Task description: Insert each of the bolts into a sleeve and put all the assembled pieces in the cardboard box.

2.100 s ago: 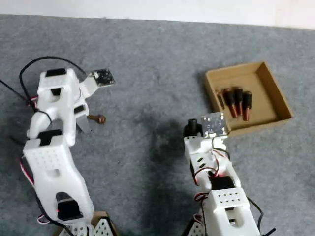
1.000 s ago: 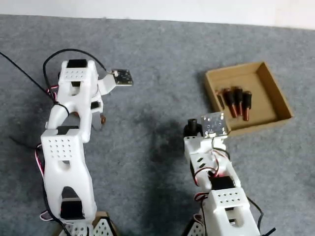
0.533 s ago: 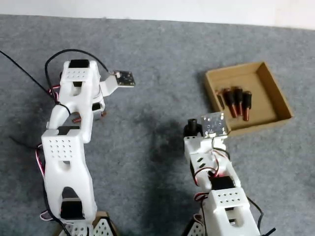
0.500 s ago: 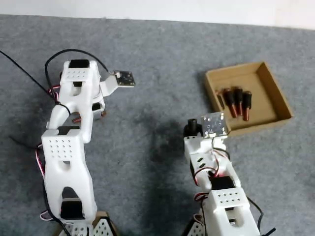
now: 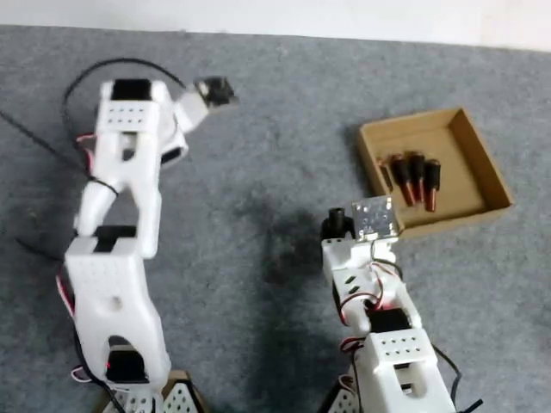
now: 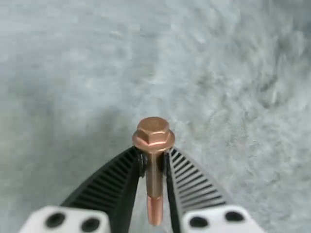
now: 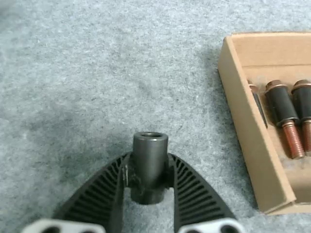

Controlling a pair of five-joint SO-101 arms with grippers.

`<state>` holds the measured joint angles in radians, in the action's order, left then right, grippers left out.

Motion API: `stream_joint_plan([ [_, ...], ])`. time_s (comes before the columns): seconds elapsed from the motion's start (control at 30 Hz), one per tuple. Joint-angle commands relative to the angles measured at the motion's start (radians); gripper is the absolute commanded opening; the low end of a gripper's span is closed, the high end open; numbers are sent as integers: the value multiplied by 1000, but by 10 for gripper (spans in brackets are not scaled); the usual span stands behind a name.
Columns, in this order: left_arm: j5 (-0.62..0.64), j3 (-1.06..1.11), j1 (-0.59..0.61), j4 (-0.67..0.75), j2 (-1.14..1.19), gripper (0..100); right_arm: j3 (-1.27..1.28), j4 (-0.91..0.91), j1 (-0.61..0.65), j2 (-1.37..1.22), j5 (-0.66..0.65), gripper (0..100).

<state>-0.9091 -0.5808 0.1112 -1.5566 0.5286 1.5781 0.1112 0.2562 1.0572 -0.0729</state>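
A copper bolt with a hex head stands between the ribbed fingers of my left gripper, which is shut on its shank, held above the grey mat. My left arm is at the far left of the table. A black sleeve, open end up, is clamped in my right gripper, just left of the cardboard box. In the high view the sleeve shows beside my right arm, near the box. Several assembled pieces lie in the box.
Grey carpet-like mat covers the table, with bare room between the two arms. A white wall edge runs along the far side. Cables loop around my left arm.
My left arm came over the bolt lying on the mat, shut on it and lifted it away toward the far side. My right arm has kept still with the sleeve.
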Motion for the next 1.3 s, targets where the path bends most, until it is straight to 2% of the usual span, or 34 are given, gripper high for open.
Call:
stream_joint_plan([
  [0.0, 153, -54, -13, -35, -202, 6, -10, -35, -13, 30, -12, 5],
  [0.2, 367, -53, -16, -86, -397, 6, -8, -35, -13, 30, -12, 5],
  [0.4, 511, -48, -76, -153, -622, 6, -8, -35, -13, 30, -12, 5],
  [0.6, 612, 206, -119, -155, -865, 6, -12, -35, -13, 30, -11, 5],
  [0.7, 614, 415, -150, -55, -1013, 8, -12, -35, -13, 30, -8, 5],
  [0.8, 611, 677, -191, 104, -1168, 11, -12, -36, -13, 30, -6, 5],
  [0.97, 617, 1167, -254, 460, -1380, 7, -10, -47, -7, 31, -12, 5],
  [1.07, 618, 1405, -289, 683, -1478, 7, 22, -136, -7, 31, -12, 5],
  [1.17, 649, 1560, -317, 836, -1547, 7, 73, -226, 1, 31, -12, 5],
  [1.27, 744, 1621, -332, 902, -1572, 7, 91, -269, 31, 31, -12, 5],
])
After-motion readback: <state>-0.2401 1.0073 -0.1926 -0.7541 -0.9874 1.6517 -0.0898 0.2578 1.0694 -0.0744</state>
